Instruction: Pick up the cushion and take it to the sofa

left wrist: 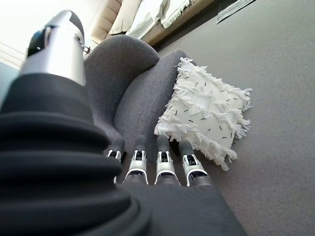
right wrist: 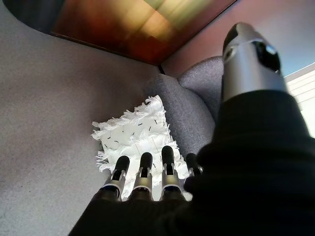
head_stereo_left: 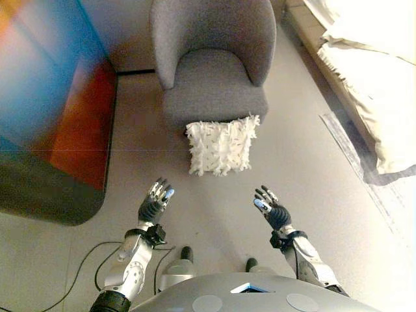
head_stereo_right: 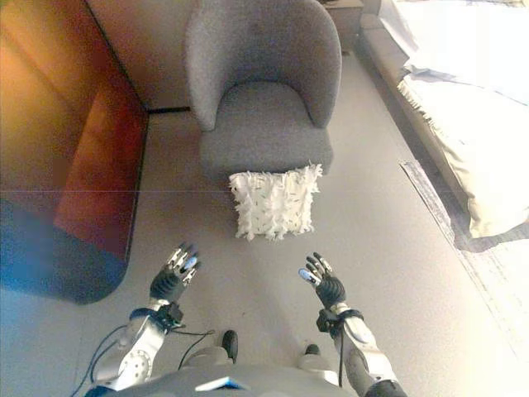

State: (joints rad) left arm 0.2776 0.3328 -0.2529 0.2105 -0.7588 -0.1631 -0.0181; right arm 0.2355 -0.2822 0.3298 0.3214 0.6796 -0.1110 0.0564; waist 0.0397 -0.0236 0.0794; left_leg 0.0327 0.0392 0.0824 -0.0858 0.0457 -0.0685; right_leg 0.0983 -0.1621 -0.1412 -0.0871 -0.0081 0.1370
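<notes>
A white shaggy cushion (head_stereo_left: 221, 145) with small dark flecks stands on the grey floor, leaning against the front of a grey armchair (head_stereo_left: 214, 65). The same cushion shows in the left wrist view (left wrist: 206, 110) and the right wrist view (right wrist: 135, 140). My left hand (head_stereo_left: 155, 205) hovers open, short of the cushion and to its left. My right hand (head_stereo_left: 273, 209) is open too, short of the cushion and to its right. Neither hand touches the cushion. No sofa other than the armchair can be made out.
A dark red-brown cabinet (head_stereo_left: 71, 123) stands along the left. A bed with pale bedding (head_stereo_left: 370, 71) runs along the right, with a rug edge (head_stereo_left: 354, 156) beside it. Grey floor lies between my hands and the cushion.
</notes>
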